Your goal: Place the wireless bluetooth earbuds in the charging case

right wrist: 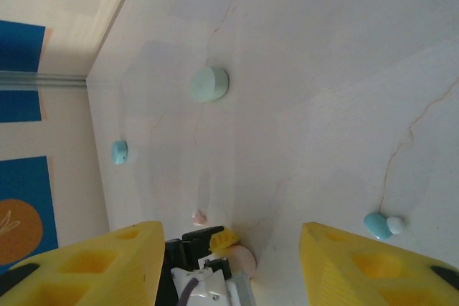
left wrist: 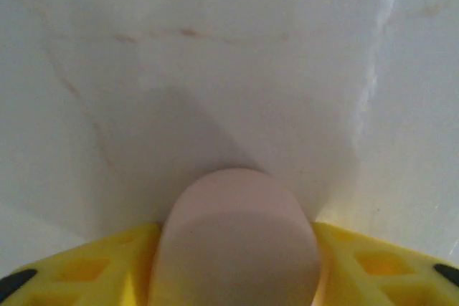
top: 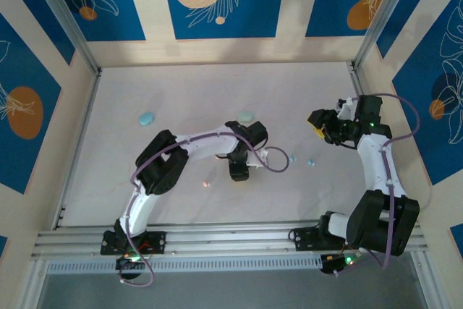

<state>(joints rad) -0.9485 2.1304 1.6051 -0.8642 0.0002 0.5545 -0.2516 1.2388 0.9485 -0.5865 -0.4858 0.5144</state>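
Observation:
A pink charging case (left wrist: 237,213) rests on the white table and fills the gap between my left gripper's (left wrist: 237,256) yellow fingers (left wrist: 107,266); whether they press on it does not show. From above, that left gripper (top: 239,170) points down at mid-table. My right gripper (top: 318,122) hovers open at the right with nothing between its fingers (right wrist: 100,263). Tiny earbuds lie loose: a light blue one (right wrist: 376,225) (top: 292,158), another blue one (top: 312,163), and a pink one (right wrist: 199,216) (top: 206,184) near the left gripper. The pink case (right wrist: 244,259) also peeks from under the left wrist.
A mint case (top: 247,116) (right wrist: 209,84) lies just behind the left gripper. A light blue case (top: 147,118) (right wrist: 119,152) lies at the far left. Patterned walls and metal posts (top: 72,34) box in the table.

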